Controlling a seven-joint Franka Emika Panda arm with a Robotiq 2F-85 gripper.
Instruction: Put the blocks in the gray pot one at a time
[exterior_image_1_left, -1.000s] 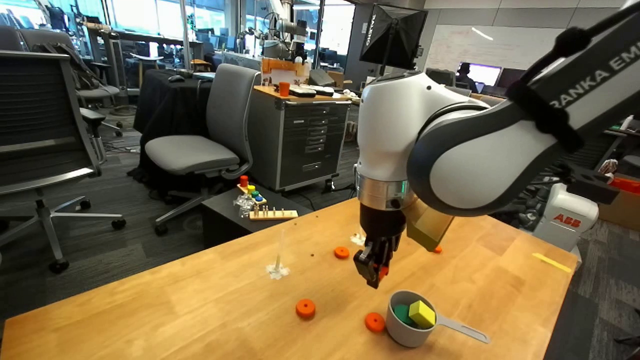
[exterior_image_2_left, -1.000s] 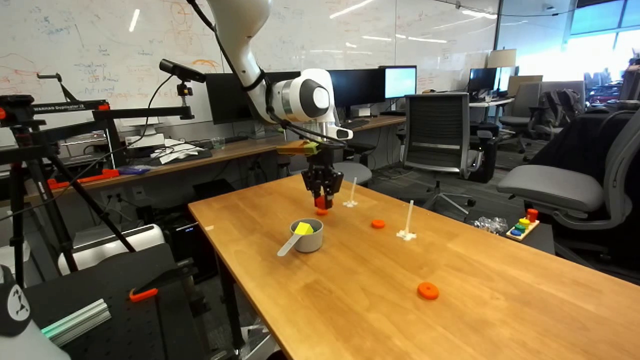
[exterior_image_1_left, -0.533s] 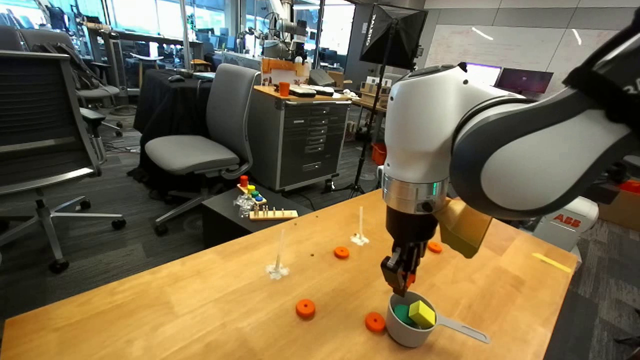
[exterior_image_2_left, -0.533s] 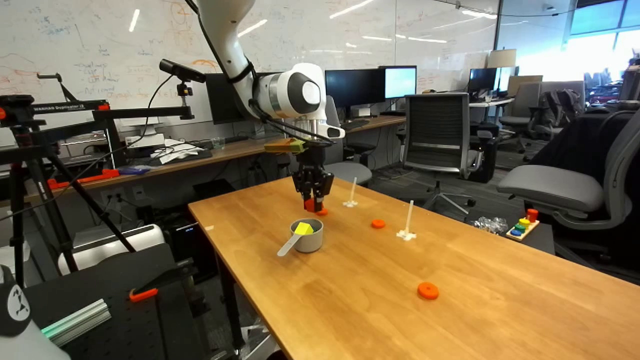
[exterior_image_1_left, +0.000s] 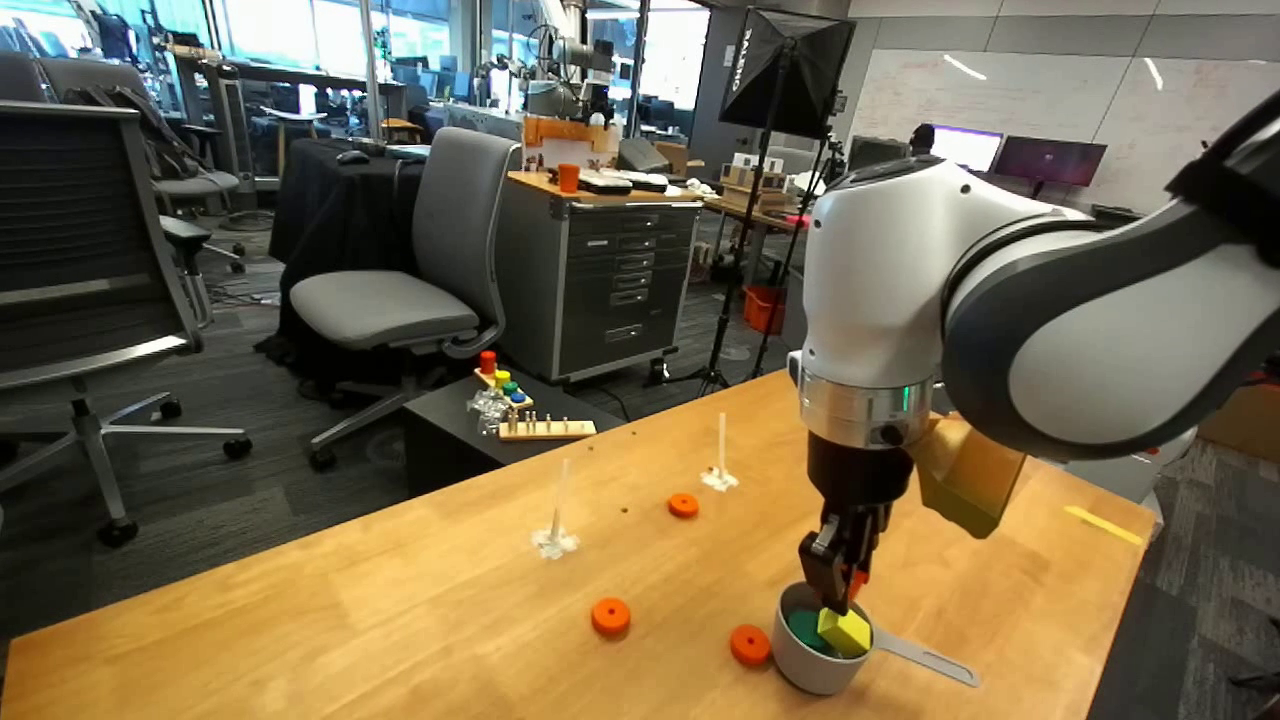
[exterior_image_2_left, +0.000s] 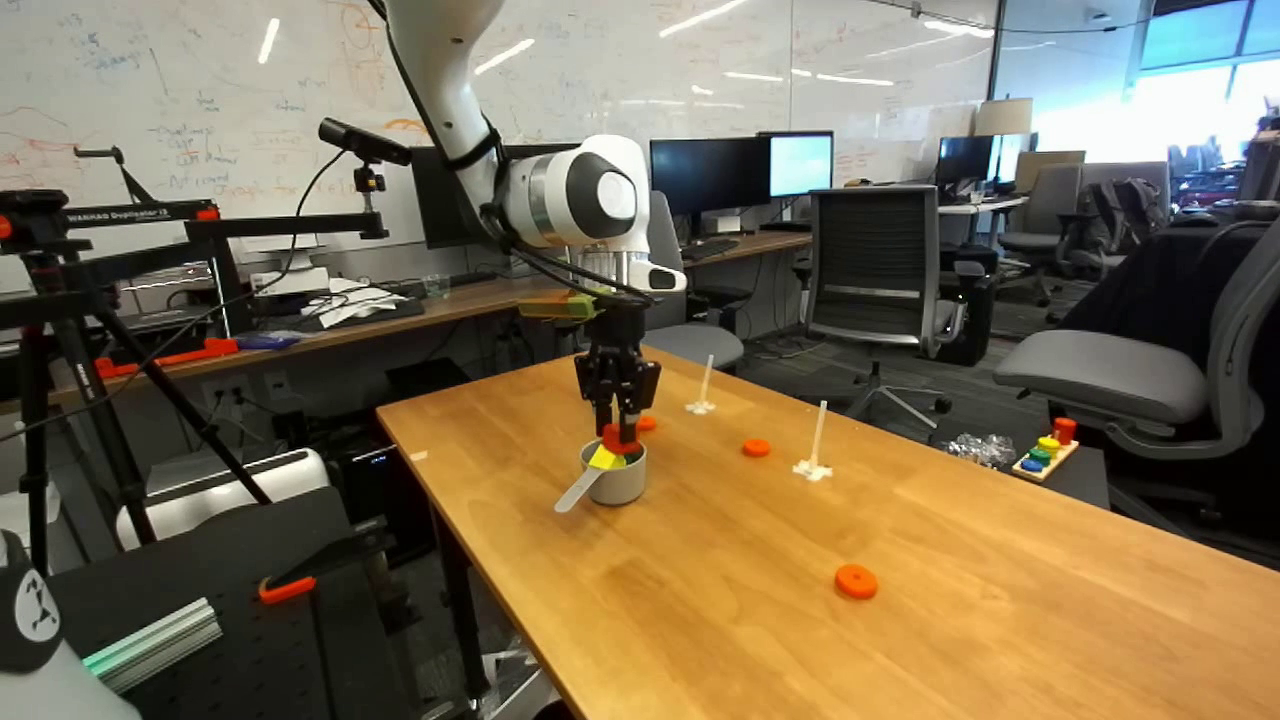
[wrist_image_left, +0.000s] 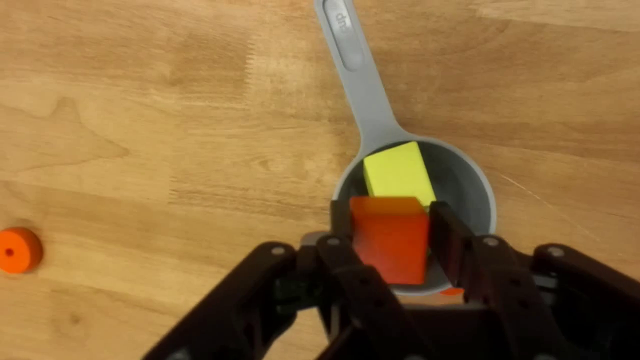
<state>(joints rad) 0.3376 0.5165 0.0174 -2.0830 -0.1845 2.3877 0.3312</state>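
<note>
The gray pot (exterior_image_1_left: 800, 668) (exterior_image_2_left: 622, 486) (wrist_image_left: 462, 185) stands upright on the wooden table, its handle sticking out. A yellow block (exterior_image_1_left: 845, 633) (wrist_image_left: 400, 172) and a green block (exterior_image_1_left: 806, 628) lie in it. My gripper (exterior_image_1_left: 838, 598) (exterior_image_2_left: 616, 428) (wrist_image_left: 391, 215) is opening around a red block (wrist_image_left: 392, 250) (exterior_image_2_left: 622, 440), right over the pot's opening, close above the yellow block. Orange round blocks lie on the table: beside the pot (exterior_image_1_left: 750, 645), further off (exterior_image_1_left: 611, 617), and near a peg (exterior_image_1_left: 683, 505) (exterior_image_2_left: 757, 448) (wrist_image_left: 20, 250). Another one (exterior_image_2_left: 856, 582) shows in an exterior view.
Two thin upright pegs, a nearer one (exterior_image_1_left: 560, 505) (exterior_image_2_left: 817, 440) and a farther one (exterior_image_1_left: 722, 450) (exterior_image_2_left: 706, 380), stand taped to the table. A strip of yellow tape (exterior_image_1_left: 1102, 525) lies near the table edge. A low black stand (exterior_image_1_left: 450, 435) with toys is beside the table.
My gripper, with the red block, has moved across the table to the pot and is now over its opening. The pot and the blocks on the table have not moved.
</note>
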